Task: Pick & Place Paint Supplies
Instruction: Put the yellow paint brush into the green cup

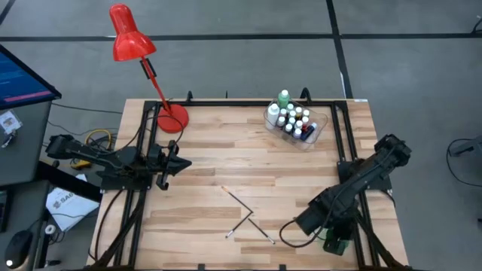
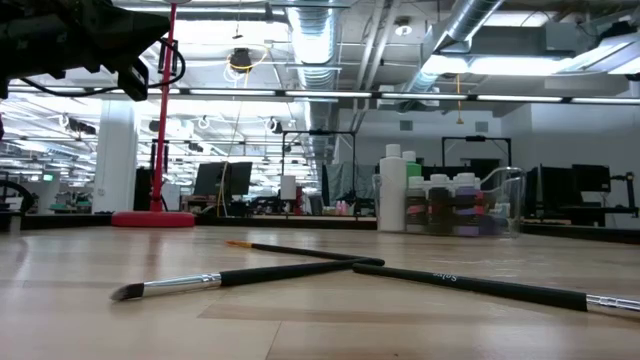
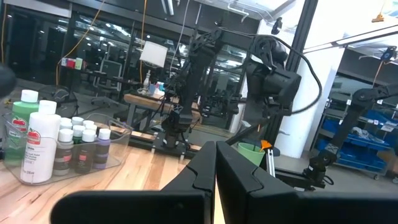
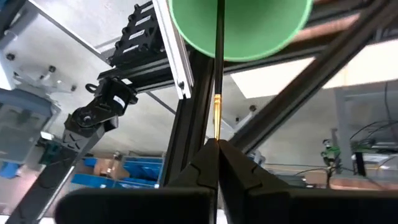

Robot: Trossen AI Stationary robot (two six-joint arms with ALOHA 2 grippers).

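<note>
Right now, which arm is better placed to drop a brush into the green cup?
The right. Its tool is shut on a thin paintbrush aimed at the green cup just ahead of it. The left tool sits shut and empty at the table's opposite side.

Wooden desk point(image 1: 226, 158), black-framed. Red lamp point(image 1: 132, 38) with round base at the far left corner. Clear plastic tub point(image 1: 316, 129) near the far right, holding small white-capped paint bottles point(image 1: 292, 120) and a taller green bottle point(image 1: 283, 98). Three thin paintbrushes point(image 1: 245, 214) lying crossed near the front centre. Left claw point(image 1: 183, 162) over the left side; right claw point(image 1: 331, 239) at the front right edge, by a green cup point(image 1: 335, 245).
</note>
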